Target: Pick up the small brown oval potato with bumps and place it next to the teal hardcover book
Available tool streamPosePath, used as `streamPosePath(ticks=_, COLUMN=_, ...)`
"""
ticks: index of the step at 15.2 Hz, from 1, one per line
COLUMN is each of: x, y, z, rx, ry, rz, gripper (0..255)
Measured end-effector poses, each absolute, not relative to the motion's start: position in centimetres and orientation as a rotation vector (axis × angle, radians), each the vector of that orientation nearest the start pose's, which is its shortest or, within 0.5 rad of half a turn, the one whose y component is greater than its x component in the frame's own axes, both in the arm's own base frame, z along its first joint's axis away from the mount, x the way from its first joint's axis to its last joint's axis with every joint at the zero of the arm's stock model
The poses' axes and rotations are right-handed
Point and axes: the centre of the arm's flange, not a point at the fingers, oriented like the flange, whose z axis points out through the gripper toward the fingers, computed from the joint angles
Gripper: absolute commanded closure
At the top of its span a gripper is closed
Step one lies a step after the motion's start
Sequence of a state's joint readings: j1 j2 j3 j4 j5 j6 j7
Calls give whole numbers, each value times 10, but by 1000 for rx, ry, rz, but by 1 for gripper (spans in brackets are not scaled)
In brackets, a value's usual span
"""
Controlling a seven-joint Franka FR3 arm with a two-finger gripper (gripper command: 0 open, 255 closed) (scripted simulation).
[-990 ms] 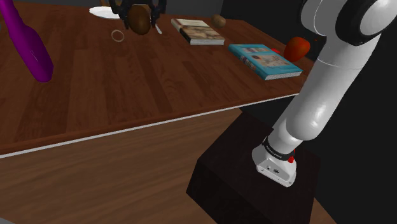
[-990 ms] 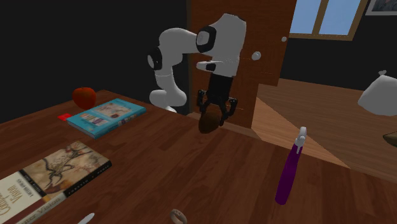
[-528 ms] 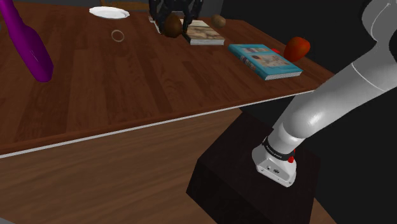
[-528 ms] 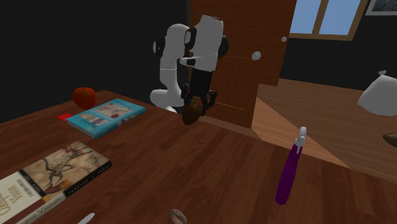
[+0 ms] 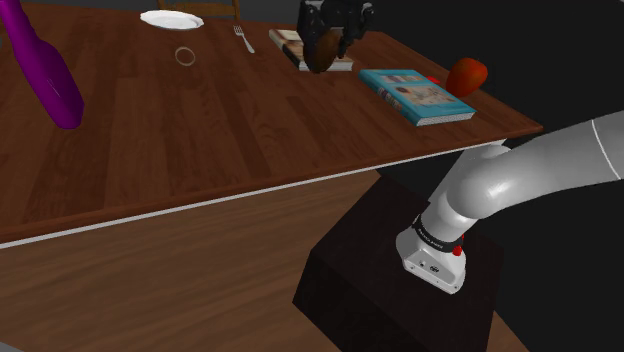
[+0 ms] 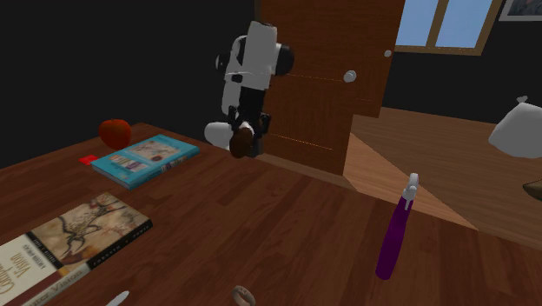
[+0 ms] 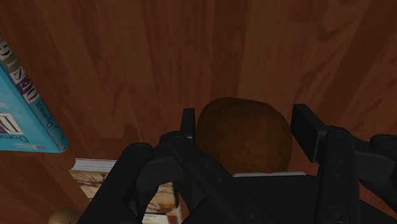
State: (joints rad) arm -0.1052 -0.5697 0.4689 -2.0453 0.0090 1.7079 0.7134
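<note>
My claw [image 7: 247, 126] is clamped on the brown potato [image 7: 245, 145], above the table [image 7: 159, 57]. Carried high, probably so it clears the teal book [image 7: 25, 102] nearby.

Wooden table [image 5: 200, 130] bears teal book [image 5: 415, 95], plate [image 5: 172, 19], fork [image 5: 242, 38] — and ring [image 5: 185, 56]

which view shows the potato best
The wrist view: the potato shows large and close, clasped in the gripper. The shoulder and second exterior views show it small and dark, held above the table.
</note>
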Motion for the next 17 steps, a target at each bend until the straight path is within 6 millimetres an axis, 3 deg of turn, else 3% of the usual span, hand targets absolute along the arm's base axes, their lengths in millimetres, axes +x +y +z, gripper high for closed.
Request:
streamPosePath(ticks=11, x=261, y=83, z=651, rx=-3167, ry=632, rz=-444, gripper=255)
streamPosePath(ticks=17, x=250, y=71, z=625, rx=-3166, ry=630, rz=-443, gripper=255)
